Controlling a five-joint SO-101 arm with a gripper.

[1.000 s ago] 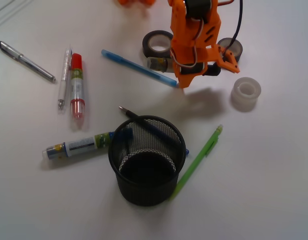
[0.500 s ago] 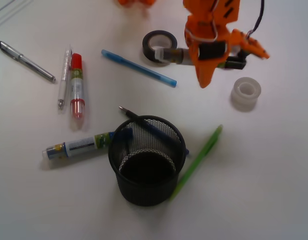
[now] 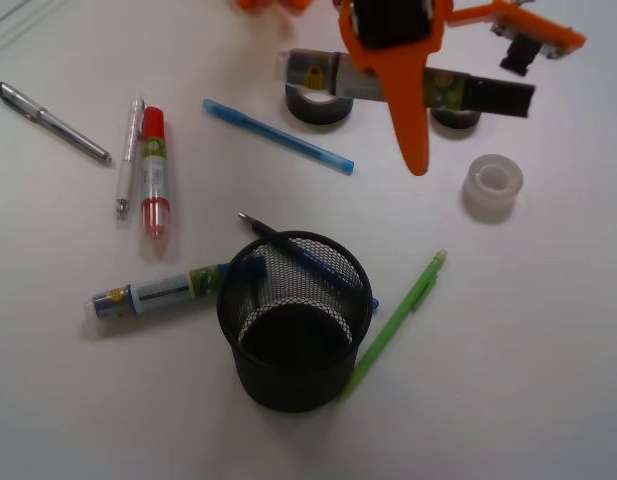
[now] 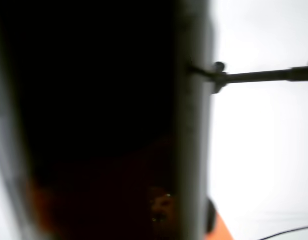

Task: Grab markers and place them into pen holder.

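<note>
Orange pincer (image 3: 408,90) clamped on black-capped marker (image 3: 458,90), held level above table, pen holder (image 3: 293,325) below

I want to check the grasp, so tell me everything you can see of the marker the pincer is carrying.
The black-capped marker is thick and stubby, with a greyish barrel, a green-white label and what looks like a plastic body. Its black cap points right, its pale end left. It lies roughly level, lifted clear of the table, crossways in the orange pincer, which is shut on its middle. In the front view it hangs in front of the black tape rolls. The wrist view is too dark to add anything.
</note>
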